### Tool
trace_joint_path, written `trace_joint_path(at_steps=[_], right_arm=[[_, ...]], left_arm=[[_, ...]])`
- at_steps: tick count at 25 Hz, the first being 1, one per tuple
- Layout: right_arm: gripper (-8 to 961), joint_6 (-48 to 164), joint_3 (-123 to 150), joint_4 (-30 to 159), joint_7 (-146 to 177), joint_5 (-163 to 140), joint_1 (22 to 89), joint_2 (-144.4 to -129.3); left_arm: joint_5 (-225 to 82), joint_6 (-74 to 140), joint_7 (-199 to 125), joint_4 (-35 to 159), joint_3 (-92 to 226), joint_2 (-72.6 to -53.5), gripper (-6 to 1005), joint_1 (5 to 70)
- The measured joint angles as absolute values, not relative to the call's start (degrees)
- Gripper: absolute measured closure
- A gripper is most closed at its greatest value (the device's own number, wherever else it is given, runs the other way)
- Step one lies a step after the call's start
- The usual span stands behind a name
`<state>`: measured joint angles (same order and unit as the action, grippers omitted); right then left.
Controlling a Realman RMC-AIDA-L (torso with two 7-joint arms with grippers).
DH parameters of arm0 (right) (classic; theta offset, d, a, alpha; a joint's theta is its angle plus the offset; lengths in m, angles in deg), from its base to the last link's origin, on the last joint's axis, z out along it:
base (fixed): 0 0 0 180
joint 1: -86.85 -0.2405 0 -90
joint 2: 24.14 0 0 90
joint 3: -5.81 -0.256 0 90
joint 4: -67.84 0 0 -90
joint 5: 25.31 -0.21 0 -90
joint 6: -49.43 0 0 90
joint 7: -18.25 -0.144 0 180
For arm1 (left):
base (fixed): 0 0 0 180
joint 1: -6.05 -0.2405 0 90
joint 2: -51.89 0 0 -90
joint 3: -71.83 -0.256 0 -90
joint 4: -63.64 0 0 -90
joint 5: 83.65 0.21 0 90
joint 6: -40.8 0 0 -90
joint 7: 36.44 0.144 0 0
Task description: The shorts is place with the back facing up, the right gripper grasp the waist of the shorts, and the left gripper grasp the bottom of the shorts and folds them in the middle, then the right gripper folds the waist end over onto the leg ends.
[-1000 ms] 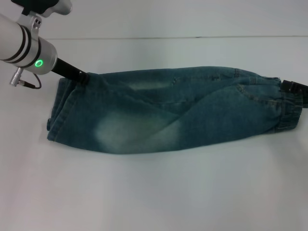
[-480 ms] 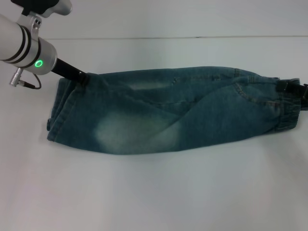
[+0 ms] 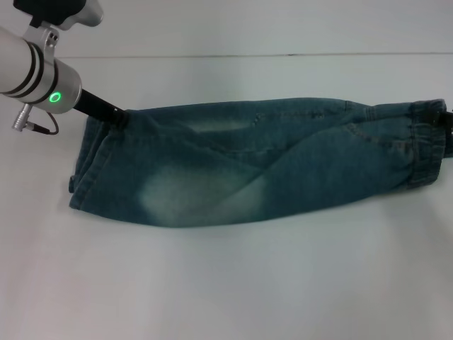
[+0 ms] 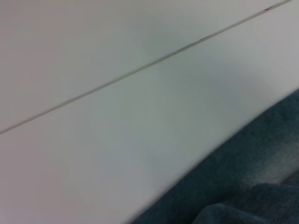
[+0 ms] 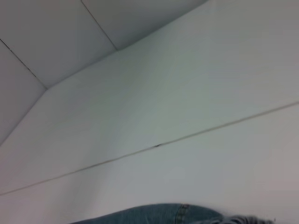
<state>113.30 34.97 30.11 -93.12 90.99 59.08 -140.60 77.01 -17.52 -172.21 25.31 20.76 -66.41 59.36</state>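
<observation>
The shorts (image 3: 233,163) lie folded lengthwise on the white table, a long blue denim strip with faded pale patches. Their leg ends (image 3: 85,166) are at the left and the waist (image 3: 425,145) is at the right, its band raised a little. My left gripper (image 3: 117,115) meets the far corner of the leg ends, its tip sunk in the denim. At the picture's right edge my right gripper (image 3: 446,119) is closing on the far part of the waist. Each wrist view catches only an edge of denim, the left (image 4: 243,186) and the right (image 5: 154,214).
White table top (image 3: 212,283) stretches in front of the shorts and to both sides. A seam in it runs along behind them, with more white table beyond. The left arm's silver tube with a green light ring (image 3: 54,96) hangs over the far left corner.
The waist end has risen and drawn slightly back and up with the right gripper. The left arm has barely moved. The rest of the shorts lies as before.
</observation>
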Motion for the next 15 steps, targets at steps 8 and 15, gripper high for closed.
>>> trace_joint_path(at_steps=[8, 15], right_arm=[[868, 112.4, 35.1, 29.9, -92.4, 91.0, 57.4, -140.01], [899, 112.6, 35.3, 28.6, -92.4, 91.0, 56.8, -139.81]], left_arm=[[77.0, -16.2, -172.7, 25.3, 21.2, -66.30, 907, 58.8], [77.5, -13.5, -174.5, 24.7, 21.9, -66.10, 897, 58.0]])
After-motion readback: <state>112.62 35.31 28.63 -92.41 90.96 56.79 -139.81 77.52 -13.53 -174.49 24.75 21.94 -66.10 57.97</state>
